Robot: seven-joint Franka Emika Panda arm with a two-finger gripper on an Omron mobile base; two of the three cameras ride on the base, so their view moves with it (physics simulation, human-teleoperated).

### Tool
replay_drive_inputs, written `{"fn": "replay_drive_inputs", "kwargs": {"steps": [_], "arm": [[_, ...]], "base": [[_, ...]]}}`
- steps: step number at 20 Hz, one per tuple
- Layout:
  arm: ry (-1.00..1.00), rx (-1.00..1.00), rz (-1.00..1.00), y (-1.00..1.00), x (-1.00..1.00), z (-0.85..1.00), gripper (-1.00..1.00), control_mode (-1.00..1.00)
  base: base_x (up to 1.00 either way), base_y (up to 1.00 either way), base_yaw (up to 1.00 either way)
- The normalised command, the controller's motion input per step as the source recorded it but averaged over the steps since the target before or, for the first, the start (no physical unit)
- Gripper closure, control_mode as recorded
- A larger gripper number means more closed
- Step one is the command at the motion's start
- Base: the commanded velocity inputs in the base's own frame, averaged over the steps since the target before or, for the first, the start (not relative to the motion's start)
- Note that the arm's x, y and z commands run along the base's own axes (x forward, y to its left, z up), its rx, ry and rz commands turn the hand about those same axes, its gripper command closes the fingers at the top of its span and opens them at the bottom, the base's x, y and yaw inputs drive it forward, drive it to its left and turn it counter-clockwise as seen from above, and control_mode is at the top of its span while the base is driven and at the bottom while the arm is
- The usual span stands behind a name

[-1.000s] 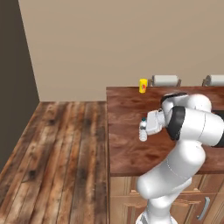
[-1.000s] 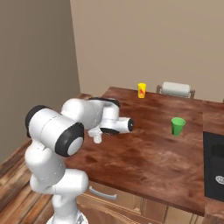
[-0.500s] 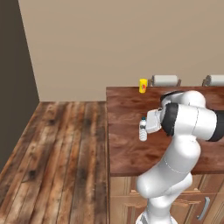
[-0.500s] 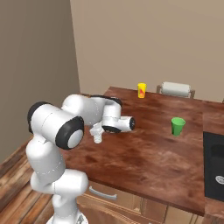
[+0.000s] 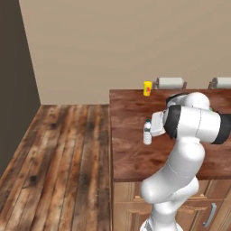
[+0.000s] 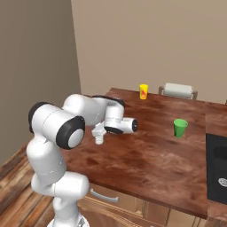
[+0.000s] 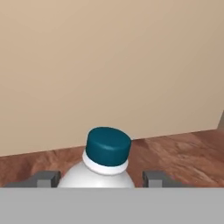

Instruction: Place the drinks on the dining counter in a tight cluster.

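A clear-white water bottle (image 5: pixel 147 133) with a dark teal cap (image 7: pixel 107 146) stands upright on the dining counter (image 5: pixel 131 155), close to its left edge. My gripper (image 5: pixel 149 130) reaches it from the side, with one finger on each side of the bottle's shoulders (image 7: pixel 98 179). The jaws stand open, and a narrow gap shows between the bottle and the right fingertip (image 7: pixel 155 178). From the right base view the bottle (image 6: pixel 99 137) pokes out below the hand (image 6: pixel 116 126). No other drinks are in sight.
A yellow cup (image 5: pixel 147 88) with a red mark stands at the counter's far edge, beside a white-cushioned stool (image 5: pixel 170 82). A green cup (image 6: pixel 180 127) sits further right on the wood top (image 6: pixel 150 164). A dark inset panel (image 6: pixel 217 168) lies at the right edge. Wood floor (image 5: pixel 58 158) lies left of the counter.
The jaws have spread apart from the water bottle, which stays upright in the same spot. The arm's elbow has shifted slightly.
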Motion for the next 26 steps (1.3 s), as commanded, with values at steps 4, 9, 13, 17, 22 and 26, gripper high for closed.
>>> {"fn": "replay_drive_inputs", "kwargs": {"steps": [4,9,13,17,22,26], "arm": [[-0.03,-0.01,-0.02,-0.03,-0.02,-0.02,-1.0,-1.0],[0.0,0.0,-0.02,-0.13,-0.17,0.0,-1.0,-1.0],[0.0,0.0,-0.04,-0.12,-0.19,0.0,-1.0,-1.0],[0.0,0.0,-0.04,-0.18,-0.17,0.0,-1.0,-1.0],[0.0,0.0,-0.05,-0.13,-0.2,0.01,-1.0,-1.0],[0.0,-0.01,-0.05,-0.01,-0.12,0.01,-1.0,-1.0]], "base": [[0.0,0.0,0.0],[0.0,0.0,0.0],[0.0,0.0,0.0],[0.0,0.0,0.0],[0.0,0.0,0.0],[0.0,0.0,0.0]]}}
